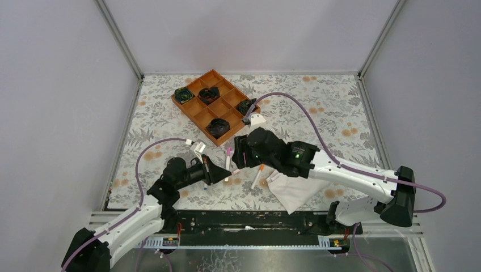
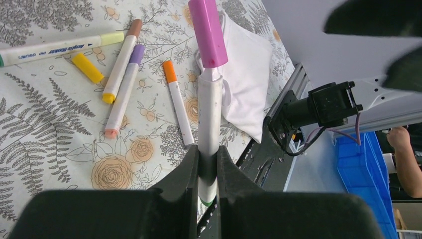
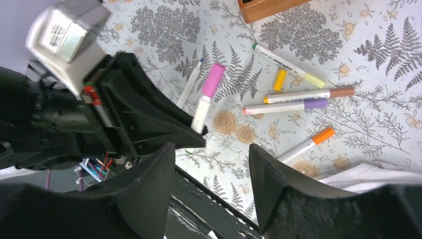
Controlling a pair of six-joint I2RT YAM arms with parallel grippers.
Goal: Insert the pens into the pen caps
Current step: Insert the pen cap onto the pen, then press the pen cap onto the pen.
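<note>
– Four pockets of the wooden tray (image 1: 199,107) hold dark bundles (image 1: 218,127). Where is the pen?
– The left gripper (image 2: 208,152) squeezes the white pen (image 2: 209,119), with a pink cap (image 2: 208,32) on its end. The right gripper (image 3: 211,159) is open and holds nothing.

Table (image 1: 317,102): floral-print covering.

- Just ahead of the left gripper (image 2: 208,152): an orange-capped pen (image 2: 178,107), with a folded white cloth (image 2: 244,74) beside it.
- Farther ahead: a purple-capped pen (image 2: 124,89) and a brown-capped pen (image 2: 121,62) lie side by side. Near them are a loose yellow cap (image 2: 87,67) and a longer pale-yellow-capped pen (image 2: 59,47).
- Just beside the same gripper: a blue-tipped pen (image 3: 189,85).
- Well beyond the right gripper (image 3: 211,149): a wooden compartment tray (image 1: 193,85).
</note>
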